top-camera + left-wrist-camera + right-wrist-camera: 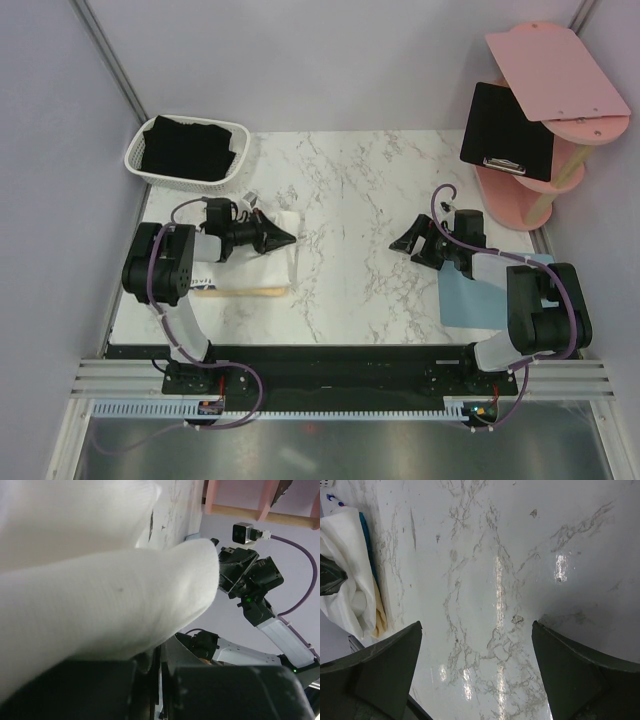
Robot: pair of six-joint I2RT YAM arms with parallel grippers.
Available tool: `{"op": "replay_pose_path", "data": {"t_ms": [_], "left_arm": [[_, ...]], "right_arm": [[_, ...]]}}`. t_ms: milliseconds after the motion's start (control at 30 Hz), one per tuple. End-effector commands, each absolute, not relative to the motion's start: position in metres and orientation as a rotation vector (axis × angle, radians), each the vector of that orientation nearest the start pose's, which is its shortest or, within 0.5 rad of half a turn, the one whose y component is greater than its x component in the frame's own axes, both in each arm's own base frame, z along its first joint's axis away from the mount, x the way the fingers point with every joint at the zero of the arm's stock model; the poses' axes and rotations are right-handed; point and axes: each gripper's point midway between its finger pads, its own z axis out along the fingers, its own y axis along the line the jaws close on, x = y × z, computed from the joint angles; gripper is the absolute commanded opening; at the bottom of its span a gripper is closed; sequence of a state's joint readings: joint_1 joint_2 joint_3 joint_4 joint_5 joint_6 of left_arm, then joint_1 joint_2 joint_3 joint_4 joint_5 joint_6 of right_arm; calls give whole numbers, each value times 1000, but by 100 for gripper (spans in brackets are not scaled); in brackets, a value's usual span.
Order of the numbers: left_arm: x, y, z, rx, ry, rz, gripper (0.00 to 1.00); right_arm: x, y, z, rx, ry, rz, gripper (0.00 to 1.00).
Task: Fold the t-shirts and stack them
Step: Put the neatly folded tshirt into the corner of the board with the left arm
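Note:
The white t-shirt lies bunched at the table's left, on top of the pale yellow t-shirt. My left gripper is shut on a fold of the white t-shirt, and in the left wrist view the white cloth fills the frame above the gripper. The black t-shirt lies in the white basket. My right gripper is open and empty over bare marble, right of centre. The right wrist view shows the gripper, the white t-shirt and the yellow edge at far left.
A light-blue mat lies at the table's right under the right arm. A black clipboard rests on the pink shelf at back right. The marble table lies between the arms.

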State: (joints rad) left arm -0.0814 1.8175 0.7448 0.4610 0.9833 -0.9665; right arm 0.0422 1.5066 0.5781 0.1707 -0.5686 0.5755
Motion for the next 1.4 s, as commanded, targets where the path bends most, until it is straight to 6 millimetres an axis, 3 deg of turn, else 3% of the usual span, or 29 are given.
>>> {"op": "replay_pose_path", "data": {"t_ms": [0,133,267,367,500,533,600,633,667,700,733,767,800,833,867,933,1033,1067,1167,1200,1367], "left_arm": [[331,-207,59,-422,2342,-1756,2],[326,-212,39,-473,2370,-1795,2],[326,-213,38,-481,2361,-1822,2],[328,-215,62,-397,2302,-1868,2],[333,-217,122,-224,2180,-1863,2],[331,-217,147,-179,2153,-1850,2],[336,-220,177,-76,2110,-1778,2],[326,-224,186,-103,2184,-1758,2],[330,-226,189,-32,2178,-1644,2],[340,-230,211,27,2154,-1570,2],[334,-233,197,25,2268,-1400,2],[346,-237,218,69,2242,-1282,2],[339,-250,216,107,2290,-1178,2],[346,-237,202,72,2356,-950,2],[354,-241,214,79,2345,-877,2],[356,-246,208,83,2382,-749,2],[358,-251,183,85,2482,-621,2],[359,-250,163,68,2552,-561,2],[361,-249,137,77,2599,-395,2],[357,-249,119,91,2641,-322,2],[349,-258,77,126,2743,-271,2]], "right_arm": [[326,127,48,290,2332,959,98],[326,127,47,287,2336,955,98],[325,127,47,286,2343,953,98],[325,126,47,283,2342,950,98],[324,126,46,285,2344,948,98],[324,126,46,287,2343,947,98],[324,126,46,286,2345,946,98],[324,126,45,287,2348,944,98],[324,126,46,285,2348,943,98],[324,125,47,282,2348,941,98],[324,125,47,275,2350,932,98],[326,124,49,272,2347,925,98],[326,124,50,272,2350,922,98],[326,124,51,269,2349,921,98],[328,124,53,268,2344,921,98],[328,123,54,266,2342,919,98],[329,123,55,264,2342,918,98],[329,123,55,265,2342,916,98],[328,123,53,269,2348,915,98],[327,123,53,264,2349,913,98],[326,122,49,265,2360,909,98]]}}
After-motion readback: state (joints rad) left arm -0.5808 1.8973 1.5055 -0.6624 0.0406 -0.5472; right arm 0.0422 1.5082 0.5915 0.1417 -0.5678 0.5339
